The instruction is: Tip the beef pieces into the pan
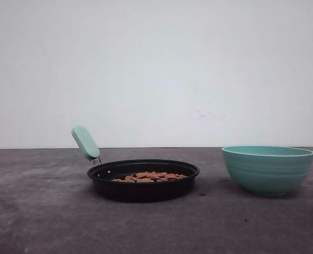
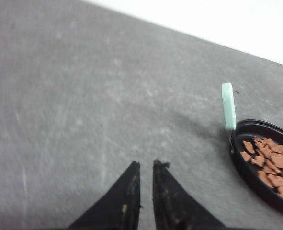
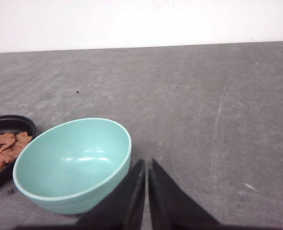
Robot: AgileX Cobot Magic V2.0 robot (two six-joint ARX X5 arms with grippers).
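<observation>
A: 2 vessels are seen on the grey table (image 1: 39, 211): the pan (image 1: 143, 186) at centre-left and a teal bowl (image 1: 267, 169) to its right, well apart. How are the beef pieces (image 1: 151, 177) placed?

B: They are spread as a low layer inside the pan; its mint handle (image 1: 86, 143) is angled up toward the far left.

A: And the jaws?

B: The left gripper (image 2: 145, 165) and the right gripper (image 3: 146, 163) are each pressed nearly together, nothing held, above bare table.

Beef pieces (image 2: 270, 165) fill the pan (image 2: 256, 179) (mint handle).
</observation>
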